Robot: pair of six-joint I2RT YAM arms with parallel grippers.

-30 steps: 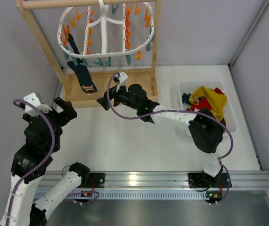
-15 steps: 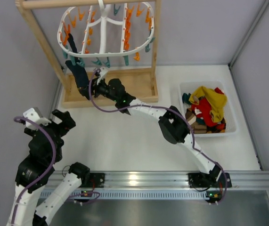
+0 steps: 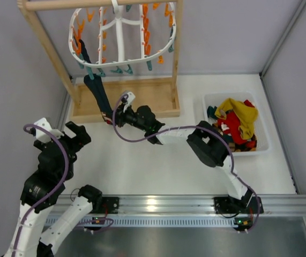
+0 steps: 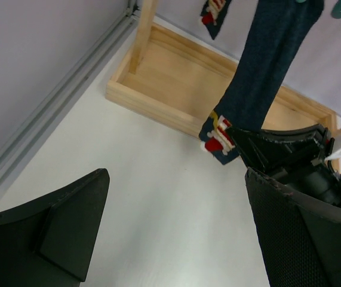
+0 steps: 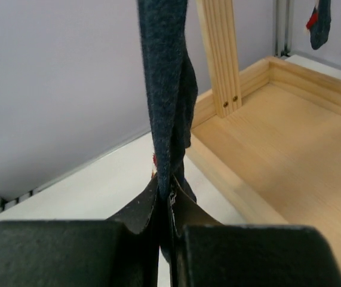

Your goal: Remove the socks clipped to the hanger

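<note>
Right claw (image 5: 169, 197) clamped on the low end of the navy sock (image 5: 164, 89)

A second ago this claw stood wide open short of the wooden frame (image 3: 147, 99); it has since reached in and closed flat on the fabric just by the patterned cuff, and the sock, still clipped to the white hanger (image 3: 121, 32), now slants taut down to it, so the grip looks made and a pull off the clip seems next; the left claw (image 3: 73, 135) waits spread wide and holding nothing, well apart high above the desk (image 3: 142, 166); the clear bin (image 3: 209, 100) at the right holds a heap of red and mustard socks (image 3: 237, 120)
</note>
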